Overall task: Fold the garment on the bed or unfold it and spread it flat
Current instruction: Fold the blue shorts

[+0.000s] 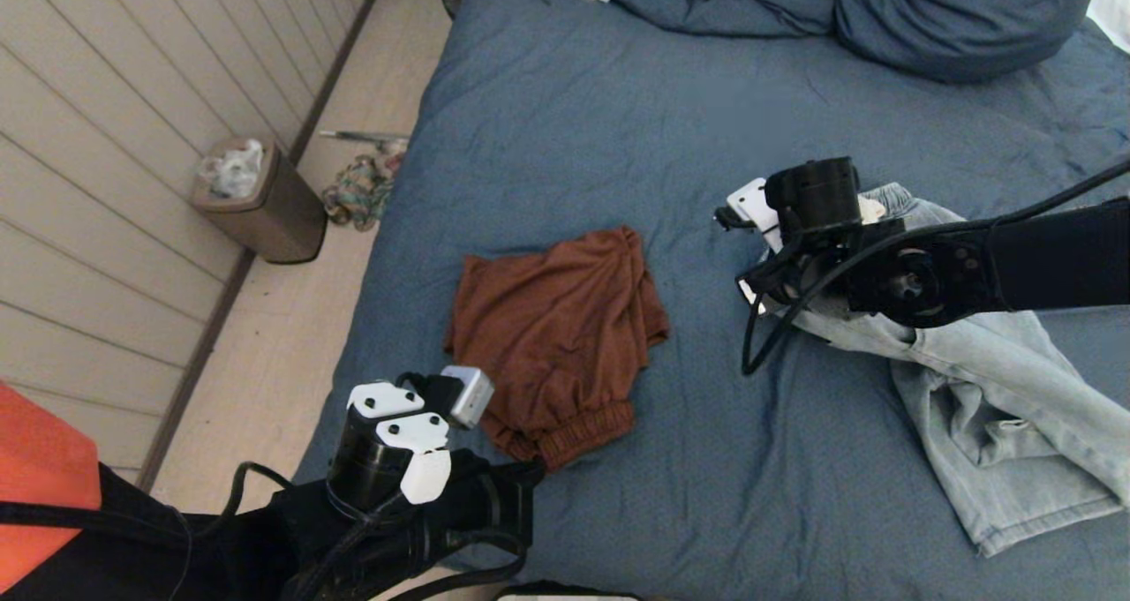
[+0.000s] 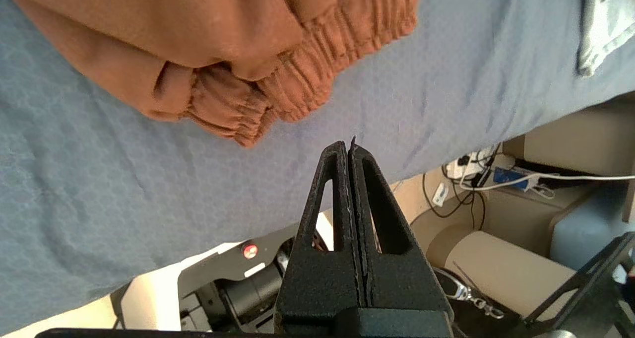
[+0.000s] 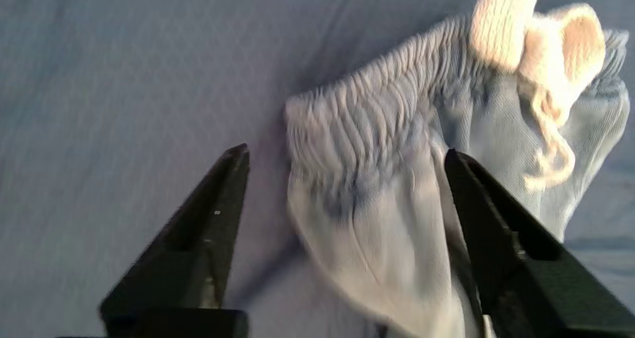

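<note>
So the right gripper (image 3: 342, 162) was hanging over the elastic waistband of the pale jeans (image 1: 989, 380) on the right side of the bed (image 1: 600, 124), jaws spread wide and empty, one finger on each side of the gathered band. If I were doing this step I'd come straight down on that thick band, since it's the sturdiest bit to pinch, and try not to catch the white drawstring (image 3: 545, 124) or the bed cover underneath. The left gripper (image 2: 349, 147) was clenched on nothing, parked off the near edge just short of the brown shorts (image 1: 556, 336), which lay crumpled mid-bed, well apart from the jeans
</note>
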